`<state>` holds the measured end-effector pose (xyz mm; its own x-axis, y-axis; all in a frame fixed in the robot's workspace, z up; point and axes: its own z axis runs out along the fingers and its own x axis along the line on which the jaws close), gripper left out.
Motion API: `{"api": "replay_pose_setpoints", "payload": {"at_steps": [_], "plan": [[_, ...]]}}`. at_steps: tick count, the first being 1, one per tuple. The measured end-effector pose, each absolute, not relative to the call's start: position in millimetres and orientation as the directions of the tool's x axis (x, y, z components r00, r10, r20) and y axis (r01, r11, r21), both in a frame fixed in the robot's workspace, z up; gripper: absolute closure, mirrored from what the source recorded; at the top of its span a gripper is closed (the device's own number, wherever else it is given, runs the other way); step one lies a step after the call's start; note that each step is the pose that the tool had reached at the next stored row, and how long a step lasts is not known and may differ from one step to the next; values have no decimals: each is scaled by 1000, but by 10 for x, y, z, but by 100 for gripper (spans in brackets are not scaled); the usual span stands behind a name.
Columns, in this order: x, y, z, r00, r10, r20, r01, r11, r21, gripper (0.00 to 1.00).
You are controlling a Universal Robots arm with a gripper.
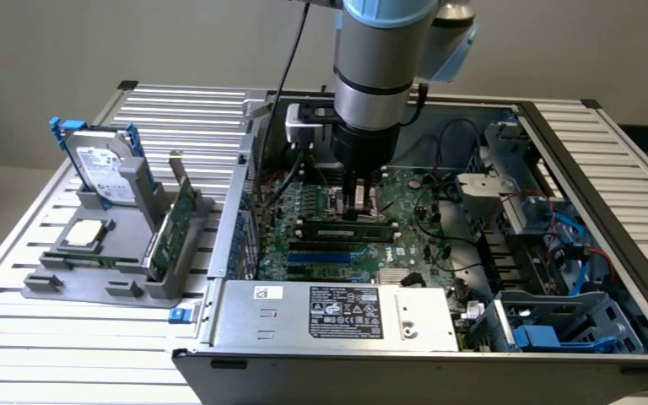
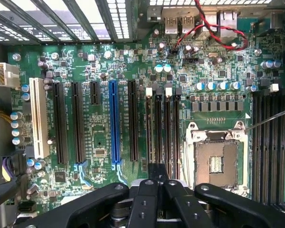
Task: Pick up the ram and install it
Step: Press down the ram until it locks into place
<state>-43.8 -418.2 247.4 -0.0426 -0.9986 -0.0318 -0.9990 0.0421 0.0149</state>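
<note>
Gripper (image 1: 360, 211) is pinched shut right over the ram (image 1: 350, 228), which stands upright among the motherboard (image 1: 414, 245) slots. Clutter: power supply (image 1: 336, 312) at 6 o'clock, expansion card (image 1: 178, 224) and hard drive (image 1: 105, 173) at 9.

The ram (image 1: 348, 228) stands on the motherboard (image 1: 414, 245) inside the computer case (image 1: 594, 194).
</note>
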Motion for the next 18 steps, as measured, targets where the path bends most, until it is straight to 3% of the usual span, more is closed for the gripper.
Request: {"api": "replay_pose_setpoints", "payload": {"at_steps": [5,10,18], "plan": [[-438,-4183,2397,-43,-998,-40,-999,42,15,89],[-447,-4182,2390,-43,-997,-70,-999,42,18,89],[-451,-4182,2377,-43,-997,-66,-999,42,28,89]]}}
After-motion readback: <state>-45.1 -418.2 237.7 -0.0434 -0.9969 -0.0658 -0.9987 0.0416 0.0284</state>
